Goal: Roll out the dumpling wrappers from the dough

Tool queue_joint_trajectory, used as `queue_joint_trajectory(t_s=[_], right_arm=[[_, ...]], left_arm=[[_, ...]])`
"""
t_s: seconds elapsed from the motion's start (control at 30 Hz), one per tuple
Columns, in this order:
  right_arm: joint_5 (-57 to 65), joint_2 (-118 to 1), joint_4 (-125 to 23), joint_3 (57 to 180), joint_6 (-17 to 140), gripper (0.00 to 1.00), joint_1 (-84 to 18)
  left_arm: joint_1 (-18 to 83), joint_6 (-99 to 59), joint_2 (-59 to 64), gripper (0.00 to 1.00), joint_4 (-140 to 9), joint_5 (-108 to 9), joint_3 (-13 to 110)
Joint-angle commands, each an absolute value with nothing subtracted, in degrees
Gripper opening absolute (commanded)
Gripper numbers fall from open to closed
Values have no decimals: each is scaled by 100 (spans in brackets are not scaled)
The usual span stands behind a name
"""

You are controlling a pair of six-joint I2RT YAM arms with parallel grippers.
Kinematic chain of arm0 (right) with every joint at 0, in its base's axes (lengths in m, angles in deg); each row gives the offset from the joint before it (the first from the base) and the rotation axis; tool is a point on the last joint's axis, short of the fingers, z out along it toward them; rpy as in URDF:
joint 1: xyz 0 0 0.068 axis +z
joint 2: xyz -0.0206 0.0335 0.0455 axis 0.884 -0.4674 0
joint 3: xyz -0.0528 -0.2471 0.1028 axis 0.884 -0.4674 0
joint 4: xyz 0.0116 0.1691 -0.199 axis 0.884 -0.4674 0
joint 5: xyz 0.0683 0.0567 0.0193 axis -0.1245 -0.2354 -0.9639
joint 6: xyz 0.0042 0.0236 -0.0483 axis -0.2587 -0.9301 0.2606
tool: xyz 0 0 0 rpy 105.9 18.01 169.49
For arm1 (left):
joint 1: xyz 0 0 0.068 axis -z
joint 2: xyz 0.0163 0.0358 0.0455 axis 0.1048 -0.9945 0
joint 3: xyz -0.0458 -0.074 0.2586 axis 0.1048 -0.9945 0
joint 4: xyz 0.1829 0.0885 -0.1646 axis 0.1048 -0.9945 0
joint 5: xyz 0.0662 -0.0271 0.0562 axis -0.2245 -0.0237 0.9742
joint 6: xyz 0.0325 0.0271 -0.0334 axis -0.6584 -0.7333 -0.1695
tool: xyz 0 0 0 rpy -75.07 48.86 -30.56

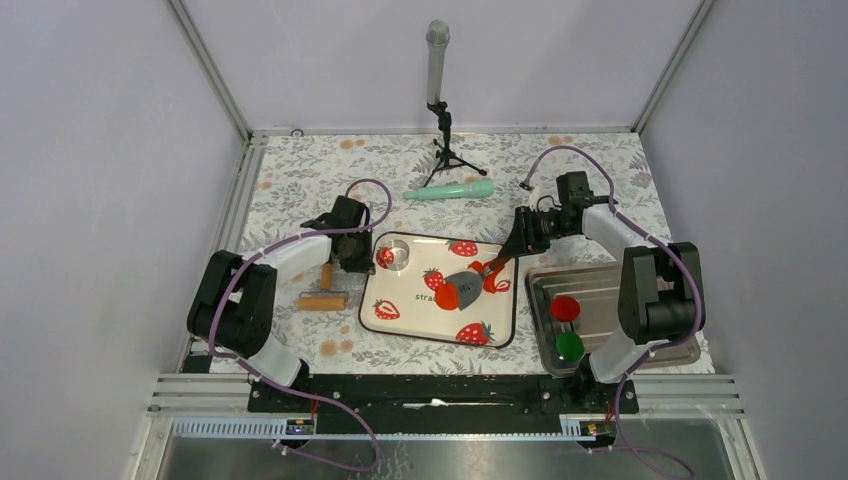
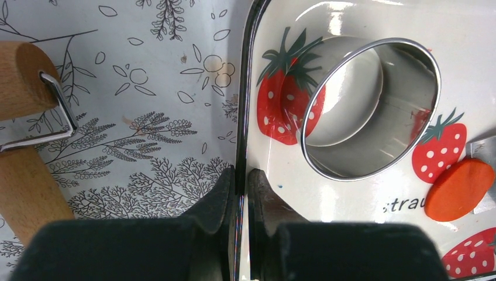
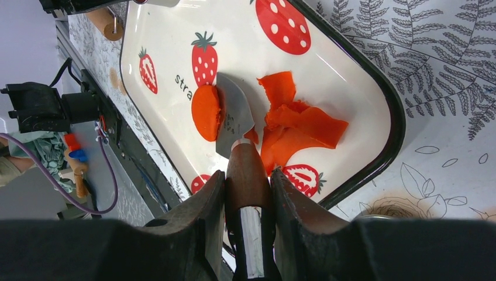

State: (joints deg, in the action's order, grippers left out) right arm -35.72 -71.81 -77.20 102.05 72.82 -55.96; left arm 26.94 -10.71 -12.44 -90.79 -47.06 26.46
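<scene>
Left claw (image 2: 241,178) is pressed together on the rim of the strawberry tray (image 2: 327,202), with 1 finger inside the rim and 1 outside. This is judged to be an anchor, so the tray is not dragged while the other arm works. Right claw (image 3: 247,174) is clamped on the wooden handle of the spatula (image 3: 234,114), with the blade pointed away from the wrist and laid low on the tray floor. 1 dumpling wrapper (image 3: 206,112), round and clean-edged, is found near the tray's centre, its edge touching the blade's left side in the right wrist view. Whether the blade is under it or only against it cannot be told. The leftover dough (image 3: 298,126), a ragged folded scrap, is seen just right of the blade in the same view, close against it. The step in hand is judged to be getting the spatula under the cut wrapper to lift it. Ring cutter (image 2: 371,108) is stood open-end up at the tray's upper left in the top view, apart from the wrapper, so cutting looks done for this piece. Wooden rolling pin (image 1: 322,296) is lying on the surface (image 1: 300,180) just outside the tray's left edge. A crimson disc (image 1: 565,307) and a green disc (image 1: 569,346) are held in the steel tray (image 1: 600,290) at lower right, which is likely the drop-off. Risk: the thin clay may be creased or torn if the blade is driven in steeply.
</scene>
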Motion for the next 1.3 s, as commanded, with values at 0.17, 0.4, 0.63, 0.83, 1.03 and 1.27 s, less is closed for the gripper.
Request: queue_joint_trajectory(t_s=[0.17, 0.4, 0.63, 0.83, 1.03, 1.27], right_arm=[[-3573, -6710, -8071, 10511, 7395, 0, -5531], [-3858, -6516, -8102, 10581, 7091, 0, -5562], [-4014, -6412, -8219, 10674, 7043, 0, -5561], [-3605, -6329, -8453, 10902, 7294, 0, -5572], [-2532, -6229, -8670, 10916, 7693, 0, -5579], [-2525, -5882, -8373, 10281, 7386, 0, -5573]], left_arm=[[2720, -1107, -1080, 0, -9053, -4651, 2520], [2687, -1107, -1089, 0, -9049, -4662, 2528], [2676, -1107, -1108, 0, -9055, -4676, 2529], [2667, -1099, -1101, 0, -9049, -4682, 2520], [2667, -1107, -1087, 0, -9050, -4687, 2520], [2685, -866, -1068, 0, -9182, -4427, 2525]])
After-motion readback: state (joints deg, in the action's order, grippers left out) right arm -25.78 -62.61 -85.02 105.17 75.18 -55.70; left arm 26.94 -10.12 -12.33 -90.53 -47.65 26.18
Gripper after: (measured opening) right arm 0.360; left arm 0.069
